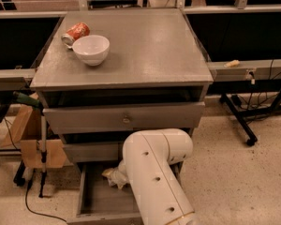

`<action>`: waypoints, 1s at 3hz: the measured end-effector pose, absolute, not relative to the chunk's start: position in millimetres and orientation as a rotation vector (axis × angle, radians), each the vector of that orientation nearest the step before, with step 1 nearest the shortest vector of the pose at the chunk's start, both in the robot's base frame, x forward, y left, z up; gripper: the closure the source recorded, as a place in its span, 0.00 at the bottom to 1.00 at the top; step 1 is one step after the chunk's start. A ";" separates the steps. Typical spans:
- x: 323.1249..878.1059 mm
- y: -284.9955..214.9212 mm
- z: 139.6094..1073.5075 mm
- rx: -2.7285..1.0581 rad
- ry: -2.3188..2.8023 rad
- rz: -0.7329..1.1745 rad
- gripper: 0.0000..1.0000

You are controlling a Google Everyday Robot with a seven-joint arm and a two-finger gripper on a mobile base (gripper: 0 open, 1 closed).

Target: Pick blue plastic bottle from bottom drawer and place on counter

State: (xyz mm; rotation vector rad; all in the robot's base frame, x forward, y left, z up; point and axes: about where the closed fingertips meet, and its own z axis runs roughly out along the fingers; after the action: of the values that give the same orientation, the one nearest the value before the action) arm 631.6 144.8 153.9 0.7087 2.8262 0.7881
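Gripper showed just left of the white arm (154, 182) in the bottom drawer (94, 199), its hold impossible to tell, with no blue plastic bottle (113, 176) showing.

Pale hand (111, 176) in open bottom drawer (96, 198), partly hidden there

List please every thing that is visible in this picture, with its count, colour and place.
counter: one, grey, top of cabinet
soda can: one, orange-red, lying on counter, back left
bowl: one, white, on counter beside the can
upper drawers: two, grey, under counter
bottom drawer: one, grey, pulled open
cardboard box: one, brown, left of cabinet
arm: one, white, reaching into bottom drawer
gripper: one, pale, just left of the arm, down at bottom drawer
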 end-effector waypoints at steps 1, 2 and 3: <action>629.3 147.0 157.2 0.724 2.788 0.788 0.28; 627.5 149.2 160.6 0.734 2.760 0.780 0.28; 625.8 150.1 163.9 0.745 2.734 0.766 0.28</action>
State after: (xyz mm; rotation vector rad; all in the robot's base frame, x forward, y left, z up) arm 625.8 150.1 163.9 0.7446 2.7335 0.7660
